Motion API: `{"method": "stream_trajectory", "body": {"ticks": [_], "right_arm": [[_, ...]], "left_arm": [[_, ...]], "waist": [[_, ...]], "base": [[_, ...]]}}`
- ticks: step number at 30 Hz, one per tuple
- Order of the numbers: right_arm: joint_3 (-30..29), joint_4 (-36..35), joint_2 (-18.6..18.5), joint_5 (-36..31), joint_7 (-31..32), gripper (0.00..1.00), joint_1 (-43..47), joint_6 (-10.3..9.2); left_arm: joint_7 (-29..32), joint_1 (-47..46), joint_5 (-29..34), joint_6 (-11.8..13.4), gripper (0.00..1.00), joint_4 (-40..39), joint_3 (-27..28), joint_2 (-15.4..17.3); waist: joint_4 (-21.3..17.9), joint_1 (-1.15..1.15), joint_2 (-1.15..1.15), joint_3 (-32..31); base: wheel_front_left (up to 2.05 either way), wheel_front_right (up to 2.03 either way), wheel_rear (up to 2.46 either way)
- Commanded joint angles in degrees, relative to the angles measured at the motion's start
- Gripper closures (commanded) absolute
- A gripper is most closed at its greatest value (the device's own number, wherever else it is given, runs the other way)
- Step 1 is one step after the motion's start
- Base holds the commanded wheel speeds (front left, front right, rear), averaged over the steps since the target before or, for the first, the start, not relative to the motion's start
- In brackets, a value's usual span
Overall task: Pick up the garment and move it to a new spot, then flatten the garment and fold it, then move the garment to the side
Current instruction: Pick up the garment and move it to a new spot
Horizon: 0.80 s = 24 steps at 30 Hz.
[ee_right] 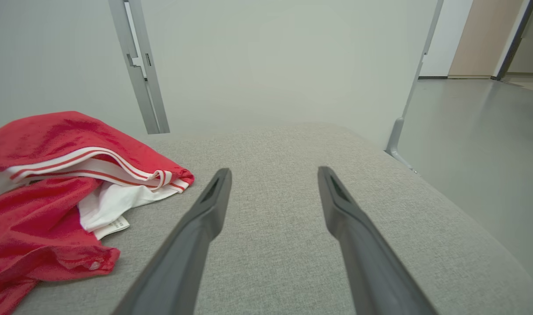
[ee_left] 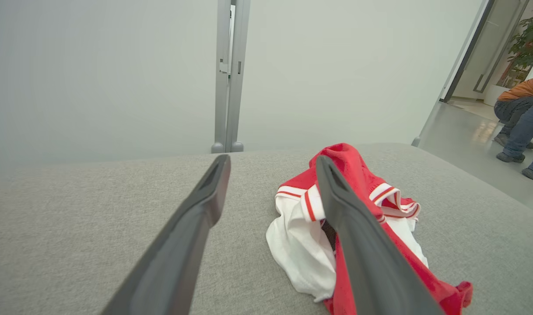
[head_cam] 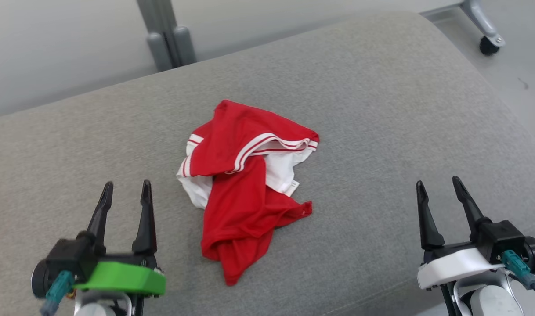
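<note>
A crumpled red and white garment [head_cam: 243,184] with striped trim lies in a heap in the middle of the grey cushion [head_cam: 381,131]. My left gripper [head_cam: 126,188] stands open at the lower left, a short way left of the garment, holding nothing. At the lower right my right gripper [head_cam: 439,183] is open too, well clear of the cloth. In the left wrist view the garment [ee_left: 301,245] lies just right of the open left gripper [ee_left: 273,164], partly behind the right finger. The right wrist view has the garment [ee_right: 52,183] at far left of the open right gripper [ee_right: 273,174].
Behind the cushion a grey post [head_cam: 166,35] stands against the pale wall. A caster wheel [head_cam: 487,44] sits on the floor at the far right. A person's legs and feet [ee_left: 522,140] appear on the floor to the right. The cushion's edge drops off at the right.
</note>
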Motion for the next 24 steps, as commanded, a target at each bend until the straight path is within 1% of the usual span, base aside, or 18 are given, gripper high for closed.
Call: {"method": "stream_trajectory", "body": {"ticks": [1, 4, 6, 11, 17, 20, 24], "right_arm": [[-0.21, -0.24, -0.11, -0.99, -0.17, 0.0, 1.28, -0.04], [-0.48, 0.03, -0.14, -1.59, -0.16, 0.0, 2.17, -0.04], [-0.75, 0.21, -0.12, -2.02, -0.16, 0.0, 2.79, -0.04], [-0.94, 1.47, -0.12, -1.62, -0.17, 0.0, 4.21, -0.04], [0.02, 3.03, -0.14, -0.75, -0.17, 0.0, 5.45, -0.04], [0.6, 3.49, -0.13, -0.45, -0.17, 0.0, 5.8, -0.04], [1.16, 3.96, -0.13, -0.33, -0.17, 0.0, 5.69, -0.04]], "left_arm": [[-0.15, 3.6, 1.71, 0.07, 0.0, -1.52, 1.58, -1.18], [-0.1, 9.74, 5.26, -1.44, 0.0, -4.26, 5.05, -3.74], [-0.1, 13.23, 6.75, -2.45, 0.0, -4.99, 7.54, -6.07], [-0.11, 18.45, 11.75, -5.65, 0.0, -5.9, 13.57, -9.52], [-0.11, 21.34, 14.5, -8.02, 0.0, -4.38, 18.01, -11.05], [-0.11, 21.91, 15.09, -8.66, 0.0, -3.89, 19.05, -11.25], [-0.11, 21.56, 13.99, -8.94, 0.0, -3.66, 19.28, -11.29]], "waist": [[7.64, 0.0, 0.0, -4.82], [9.56, 0.0, 0.0, -5.66], [10.78, 0.0, 0.0, -6.18], [13.17, 0.0, 0.0, -7.43], [13.81, 0.0, 0.0, -8.5], [13.66, 0.0, 0.0, -8.59], [13.36, 0.0, 0.0, -8.57]], "base": [[0.0, 0.0, 0.0], [0.0, 0.0, 0.0], [0.0, 0.0, 0.0], [0.0, 0.0, 0.0], [0.0, 0.0, 0.0], [0.0, 0.0, 0.0], [0.0, 0.0, 0.0]]}}
